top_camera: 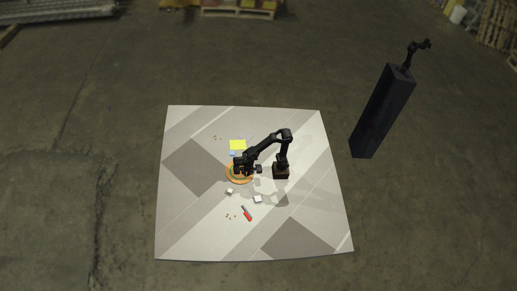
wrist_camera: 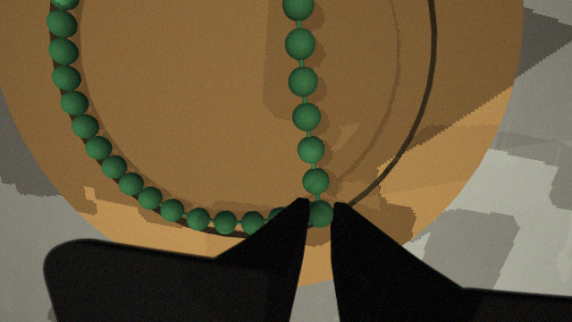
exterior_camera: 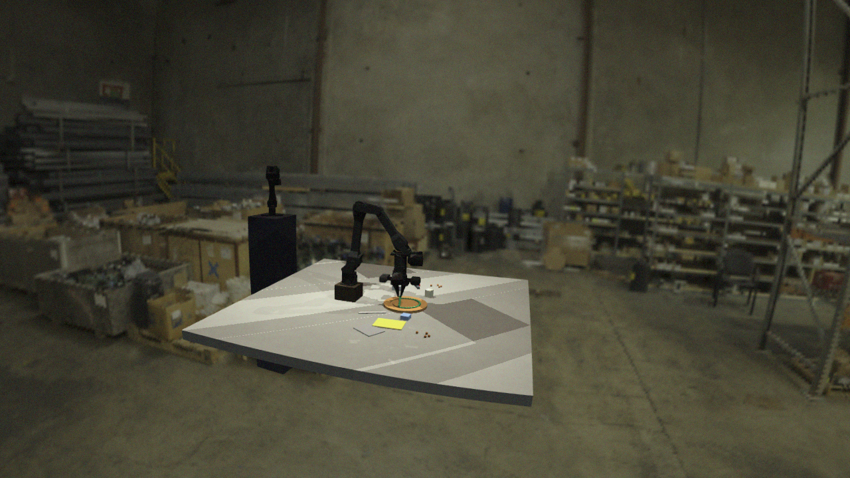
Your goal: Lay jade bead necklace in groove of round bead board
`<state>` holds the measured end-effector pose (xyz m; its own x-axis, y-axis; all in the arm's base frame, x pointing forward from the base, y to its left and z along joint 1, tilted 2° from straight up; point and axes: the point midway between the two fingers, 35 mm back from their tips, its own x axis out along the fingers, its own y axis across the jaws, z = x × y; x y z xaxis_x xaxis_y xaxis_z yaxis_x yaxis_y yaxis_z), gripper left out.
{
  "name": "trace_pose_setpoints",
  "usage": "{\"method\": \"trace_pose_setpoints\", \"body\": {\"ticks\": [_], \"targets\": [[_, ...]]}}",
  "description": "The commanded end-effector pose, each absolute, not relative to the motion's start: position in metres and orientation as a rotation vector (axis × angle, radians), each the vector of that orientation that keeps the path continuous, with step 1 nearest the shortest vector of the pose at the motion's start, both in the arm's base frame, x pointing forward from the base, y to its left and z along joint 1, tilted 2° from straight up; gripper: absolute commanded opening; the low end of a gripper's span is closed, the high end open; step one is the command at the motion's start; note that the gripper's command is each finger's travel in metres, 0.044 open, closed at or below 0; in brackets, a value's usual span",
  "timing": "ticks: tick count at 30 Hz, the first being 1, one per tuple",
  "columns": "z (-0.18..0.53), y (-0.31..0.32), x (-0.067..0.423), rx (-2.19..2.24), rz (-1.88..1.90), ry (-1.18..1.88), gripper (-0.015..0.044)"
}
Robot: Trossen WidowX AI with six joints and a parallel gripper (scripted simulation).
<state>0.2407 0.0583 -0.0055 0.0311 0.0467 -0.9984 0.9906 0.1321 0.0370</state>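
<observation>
The round orange-brown bead board lies on the table. The jade bead necklace follows the groove along the left and lower left in the wrist view. Its other strand runs almost straight up across the board, inside the right-hand groove, which shows as a bare dark line. My gripper is shut on a bead of the necklace, where the straight strand meets the lower part of the groove. The left finger hides a few beads beside it. The necklace's far end is outside the wrist view.
A blue block and a yellow sheet lie beside the board. Two pale blocks, a red-handled tool and small orange beads also lie around. Another arm stands on a dark pedestal.
</observation>
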Motion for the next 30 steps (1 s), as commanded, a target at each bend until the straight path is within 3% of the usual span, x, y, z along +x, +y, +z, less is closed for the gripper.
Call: {"method": "trace_pose_setpoints", "body": {"ticks": [1, 17, 30], "targets": [[-0.0069, 0.0587, 0.2358, 1.155, -1.072, 1.281, 0.0], [-0.0146, 0.059, 0.2359, 1.155, -1.072, 1.282, 0.0], [-0.0112, 0.0593, 0.2381, 1.157, -1.065, 1.278, 0.0341]]}}
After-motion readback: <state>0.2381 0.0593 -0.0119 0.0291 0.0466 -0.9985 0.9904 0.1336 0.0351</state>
